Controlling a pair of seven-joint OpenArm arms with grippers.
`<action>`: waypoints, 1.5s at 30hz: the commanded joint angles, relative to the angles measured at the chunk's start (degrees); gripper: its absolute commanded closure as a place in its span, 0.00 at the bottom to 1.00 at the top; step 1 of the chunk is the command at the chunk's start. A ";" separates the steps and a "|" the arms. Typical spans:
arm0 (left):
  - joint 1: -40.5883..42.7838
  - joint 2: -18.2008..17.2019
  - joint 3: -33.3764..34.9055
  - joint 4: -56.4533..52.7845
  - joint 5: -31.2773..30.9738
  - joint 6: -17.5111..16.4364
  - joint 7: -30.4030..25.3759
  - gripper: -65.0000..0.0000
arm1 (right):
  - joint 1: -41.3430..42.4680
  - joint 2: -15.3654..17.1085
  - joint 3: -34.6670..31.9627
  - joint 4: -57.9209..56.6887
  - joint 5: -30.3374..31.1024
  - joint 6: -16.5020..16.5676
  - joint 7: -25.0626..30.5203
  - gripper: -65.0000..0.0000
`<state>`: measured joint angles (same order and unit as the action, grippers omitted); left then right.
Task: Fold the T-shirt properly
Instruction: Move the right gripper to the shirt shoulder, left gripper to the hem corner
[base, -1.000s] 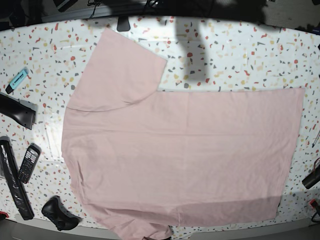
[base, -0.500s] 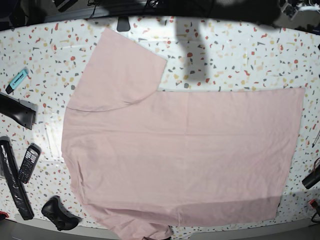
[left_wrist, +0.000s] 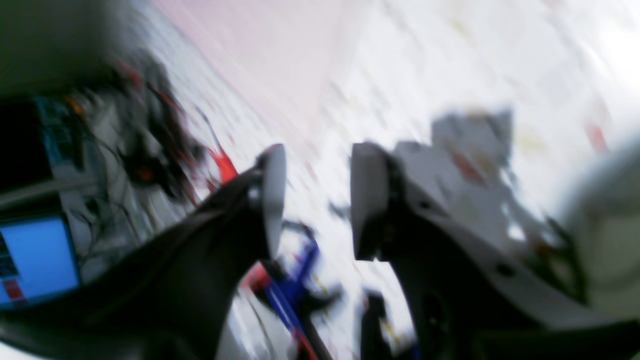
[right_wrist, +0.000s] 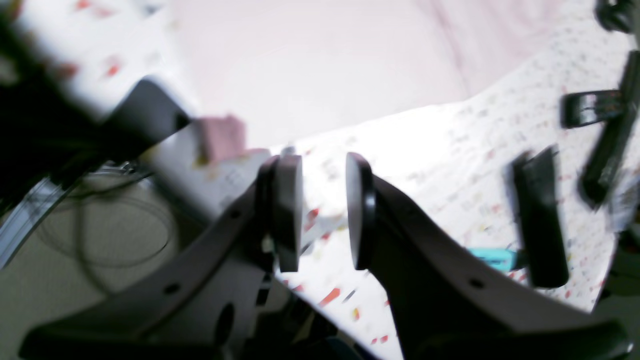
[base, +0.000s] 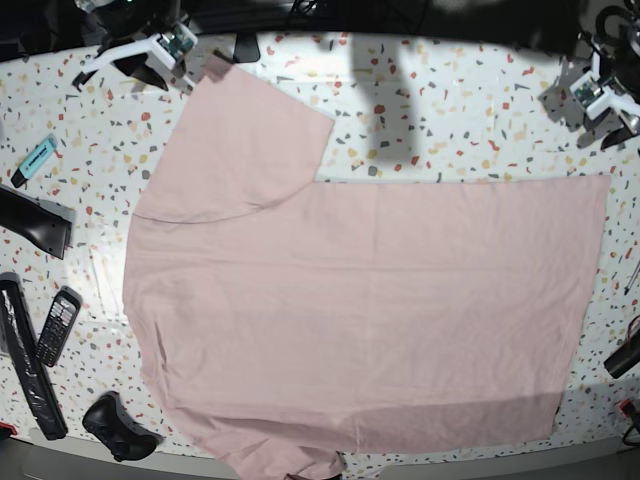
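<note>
T-shirt (base: 360, 300) flat, filling the table (base: 450, 110); far edge bare. Left gripper (left_wrist: 315, 200) and right gripper (right_wrist: 324, 210) both narrowly parted, empty. Remote (base: 57, 326) by the left edge.

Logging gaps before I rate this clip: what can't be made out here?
- T-shirt: lower sleeve cut off by the base view's edge.
- Any lettering: only a plain side shows.
- Left wrist view: motion blur smears everything behind the fingers.
- Left gripper: tiny in base view.

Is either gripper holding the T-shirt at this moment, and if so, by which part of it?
Nothing is held. Both the left gripper and the right gripper show an empty gap between their pads, and the T-shirt lies flat on the table.
</note>
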<state>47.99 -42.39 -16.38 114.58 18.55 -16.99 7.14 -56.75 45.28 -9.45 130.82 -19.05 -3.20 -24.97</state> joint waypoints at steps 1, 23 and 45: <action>-1.01 -1.77 -0.37 -0.35 -0.63 0.09 -3.13 0.65 | 0.79 -0.57 0.15 1.05 -0.48 -0.50 0.92 0.77; -31.04 -7.48 20.81 -31.80 6.97 -4.42 -8.66 0.65 | 11.82 -7.65 0.15 1.05 -0.48 -0.37 -0.39 0.77; -43.54 -6.84 27.89 -46.80 6.62 -4.28 -14.36 0.67 | 11.82 -7.67 0.15 1.05 -1.77 -0.26 -2.01 0.77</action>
<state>4.89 -48.16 11.73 67.57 24.71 -21.37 -7.35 -44.80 37.12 -9.50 130.82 -19.97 -2.98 -27.97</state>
